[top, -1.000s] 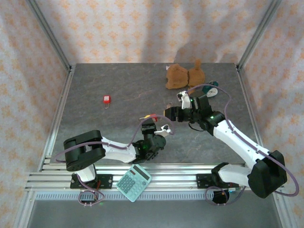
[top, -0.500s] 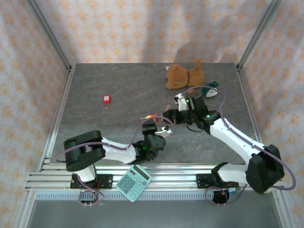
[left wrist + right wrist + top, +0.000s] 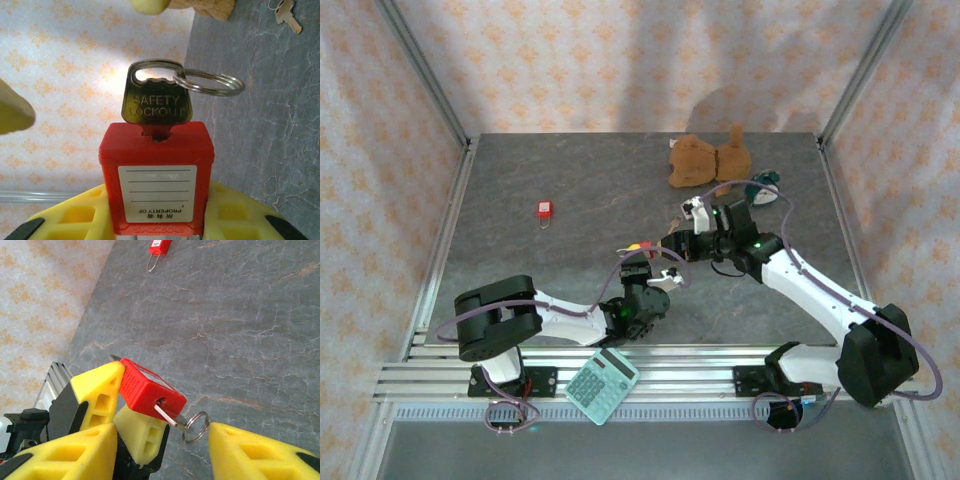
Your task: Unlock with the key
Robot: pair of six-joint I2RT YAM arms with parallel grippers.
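My left gripper (image 3: 157, 212) is shut on a red padlock (image 3: 156, 170), one yellow finger (image 3: 75, 215) on each side of its body. A brass key (image 3: 156, 102) stamped SAFETY LOCKOUT sits in the keyhole, with a steel ring (image 3: 210, 82) hanging from it. In the right wrist view the padlock (image 3: 150, 387) is tilted, and the key (image 3: 170, 417) pokes out toward my right gripper (image 3: 162, 426). That gripper is open, with a finger on either side of the key and ring (image 3: 196, 427), touching neither. From above, the two grippers meet at the padlock (image 3: 638, 246) mid-table.
A second red padlock (image 3: 545, 210) lies at the table's left. Loose keys (image 3: 677, 216) lie beside my right wrist. A brown plush toy (image 3: 710, 160) sits at the back, and a teal calculator (image 3: 602, 384) rests on the front rail. Patterned walls enclose the table.
My right gripper has moved left, up to the key, and its jaws have narrowed around it. The left gripper has stayed put with the padlock.
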